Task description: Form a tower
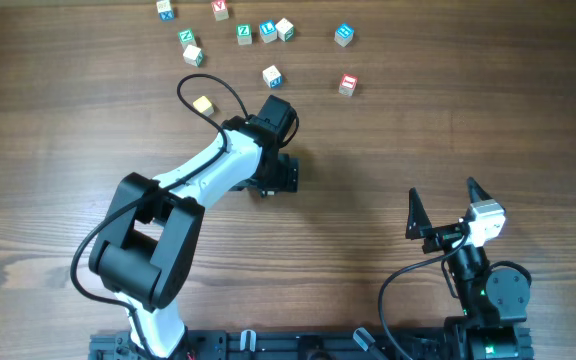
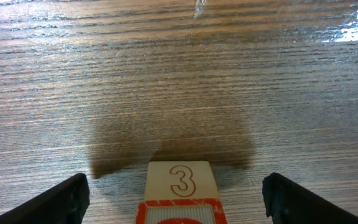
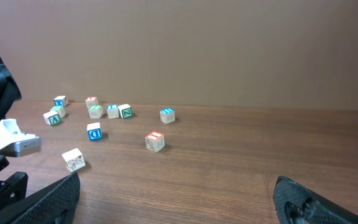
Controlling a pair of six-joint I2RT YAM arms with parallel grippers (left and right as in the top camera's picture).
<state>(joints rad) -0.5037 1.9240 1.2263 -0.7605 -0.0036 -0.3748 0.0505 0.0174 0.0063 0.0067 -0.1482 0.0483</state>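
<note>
A pale wooden cube (image 2: 180, 186) with a red outlined "3" on one side and a red-framed face on top sits between the fingers of my left gripper (image 2: 176, 202). The jaws stand wide, with a clear gap to the cube on both sides. The cube rests on the table, so it does not top a tower. In the overhead view the left gripper (image 1: 280, 172) hides this cube. My right gripper (image 1: 443, 212) is open and empty above bare wood at the lower right, also seen in the right wrist view (image 3: 179, 202).
Several loose letter cubes are scattered along the far side. Among them are a yellow-faced cube (image 1: 203, 104), a red cube (image 1: 347, 84), a blue cube (image 1: 272, 75) and another blue cube (image 1: 344, 35). The left arm's black cable (image 1: 208, 95) loops near the yellow-faced cube.
</note>
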